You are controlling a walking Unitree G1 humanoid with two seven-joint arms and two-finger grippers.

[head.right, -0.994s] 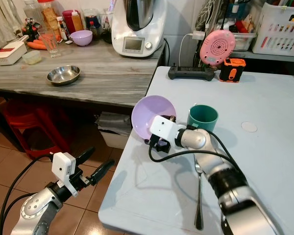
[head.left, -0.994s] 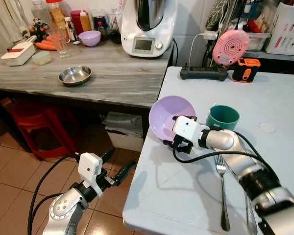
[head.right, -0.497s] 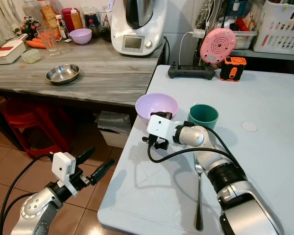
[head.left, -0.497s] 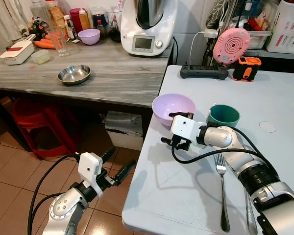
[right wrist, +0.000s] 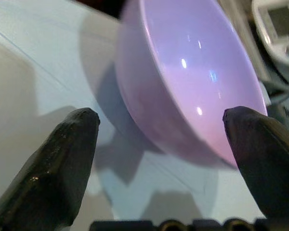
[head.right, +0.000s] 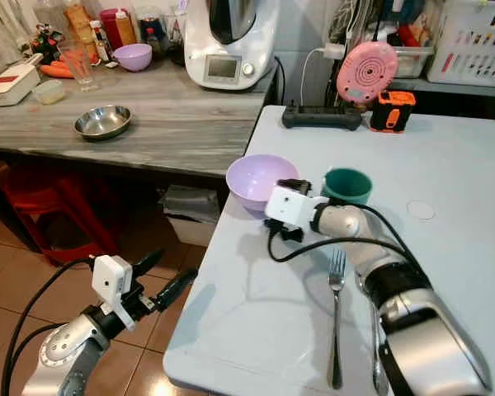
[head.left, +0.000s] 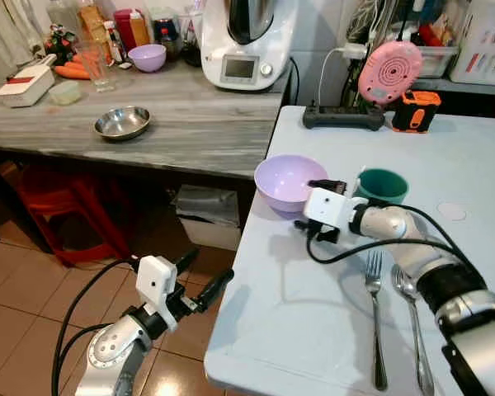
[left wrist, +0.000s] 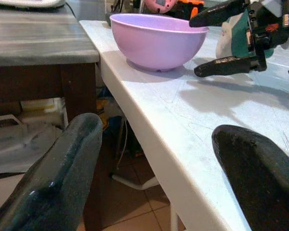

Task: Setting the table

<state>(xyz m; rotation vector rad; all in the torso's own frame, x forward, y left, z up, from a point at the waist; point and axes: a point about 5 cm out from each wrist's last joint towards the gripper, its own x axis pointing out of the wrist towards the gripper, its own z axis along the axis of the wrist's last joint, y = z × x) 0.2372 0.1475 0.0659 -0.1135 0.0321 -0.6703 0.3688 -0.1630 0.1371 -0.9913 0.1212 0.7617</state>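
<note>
A lilac bowl [head.left: 289, 181] stands upright on the pale table [head.left: 313, 330], near its left edge. My right gripper [head.left: 312, 205] is open just beside the bowl, its fingers [right wrist: 62, 159] spread on either side of the bowl's wall [right wrist: 192, 82] without touching it. Behind the gripper stands a green cup [head.left: 382, 186]. A fork [head.left: 374, 322] and a spoon [head.left: 412, 330] lie side by side nearer the front edge. My left gripper [head.left: 202, 276] is open and empty, low beside the table above the tiled floor; its wrist view looks at the bowl [left wrist: 156, 41].
A grey wooden counter [head.left: 190, 132] adjoins the table on the left and carries a steel bowl [head.left: 122, 122], a kitchen machine [head.left: 246, 41] and jars. A red stool [head.left: 66, 206] stands beneath it. A power strip [head.left: 342, 118] and an orange device [head.left: 414, 115] sit at the table's back.
One second ago my right gripper held the bowl tilted above the table. The bowl now stands upright on the table, and the gripper has opened and drawn back to the right.
</note>
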